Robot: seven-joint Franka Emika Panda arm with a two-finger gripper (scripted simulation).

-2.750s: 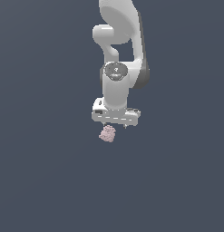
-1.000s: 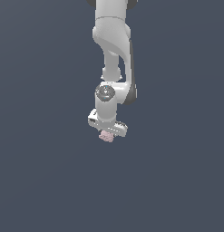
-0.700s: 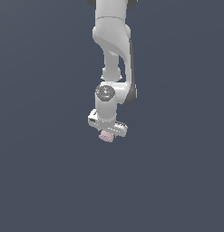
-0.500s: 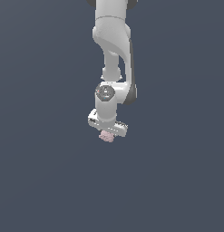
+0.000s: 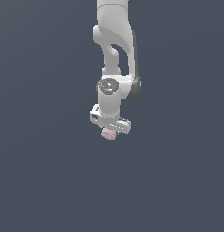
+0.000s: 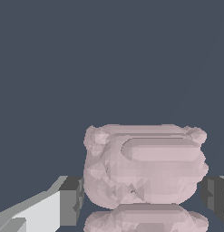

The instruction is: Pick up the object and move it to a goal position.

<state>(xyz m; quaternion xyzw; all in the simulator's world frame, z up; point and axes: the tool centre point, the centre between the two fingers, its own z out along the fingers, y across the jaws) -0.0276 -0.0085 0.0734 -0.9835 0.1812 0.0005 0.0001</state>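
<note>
The object (image 5: pixel 109 133) is a small pale pink ridged blob, seen just below the white hand of the arm in the exterior view. In the wrist view the object (image 6: pixel 145 165) fills the space between the two dark finger pads (image 6: pixel 71 199), which press on its sides. My gripper (image 5: pixel 109 132) is shut on the object and holds it above the dark grey ground. The fingers are mostly hidden behind the hand in the exterior view.
The white arm (image 5: pixel 114 54) hangs down from the top of the exterior view. Plain dark grey ground (image 5: pixel 41 181) surrounds it on all sides. No other objects show.
Since 2.8 s ago the arm has come down to the object, gripped it and begun to lift it. Over the last second the hand has moved slightly, carrying the object with it.
</note>
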